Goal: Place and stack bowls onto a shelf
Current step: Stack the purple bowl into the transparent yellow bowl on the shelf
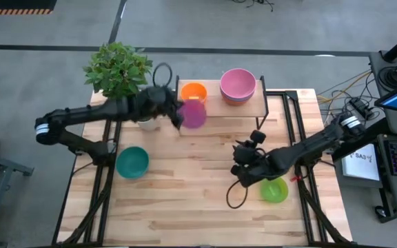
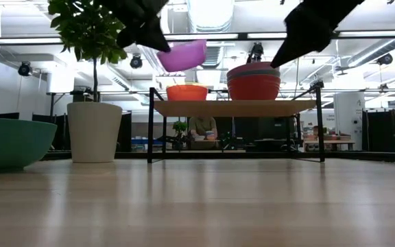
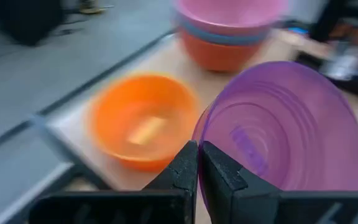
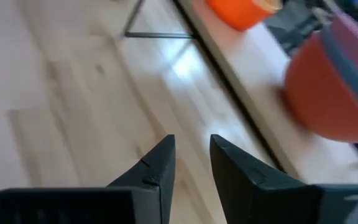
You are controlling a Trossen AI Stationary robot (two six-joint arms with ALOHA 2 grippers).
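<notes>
Flanking shelf (image 1: pixel 216 107): plant pot (image 2: pixel 94 132), teal bowl (image 1: pixel 132 162).

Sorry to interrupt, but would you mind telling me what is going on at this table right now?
The robot is stacking small plastic bowls on the low wooden shelf. Its left hand is shut on the rim of a purple bowl, held in the air beside the orange bowl on the shelf. A stack with a pink bowl on top stands there too. The right hand, holding nothing, is over the table, with fingers apart. A teal bowl and a green bowl wait on the table.
</notes>
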